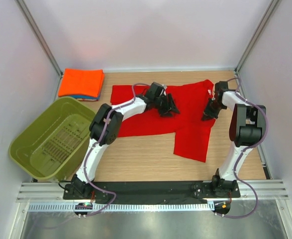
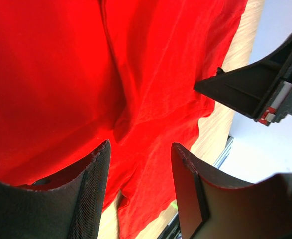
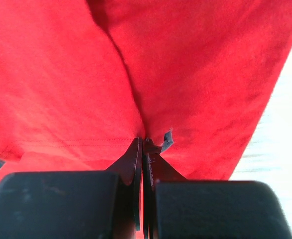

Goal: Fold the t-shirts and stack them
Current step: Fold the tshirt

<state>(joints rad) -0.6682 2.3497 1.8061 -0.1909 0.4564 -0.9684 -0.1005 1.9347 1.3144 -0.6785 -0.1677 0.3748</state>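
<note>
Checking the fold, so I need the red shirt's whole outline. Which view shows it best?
Top external: the red shirt shows whole there, every edge in frame. Both wrist views show only close patches of its cloth.

The left arm (image 1: 93,154) and the right arm (image 1: 234,162) are both white tubing between bulky black joint housings. A thin greyish cable (image 1: 86,167) loops alongside each. The left gripper (image 2: 142,147) has matte black, wedge-shaped fingers (image 2: 190,194).

A red t-shirt (image 1: 190,112) is spread over the far middle and right of the wooden tabletop (image 1: 141,159), with one part reaching toward the near edge. In the far left corner, a folded orange t-shirt (image 1: 81,82) is stacked on a blue t-shirt (image 1: 84,97). A green basket (image 1: 26,144) is set at the left edge.
</note>
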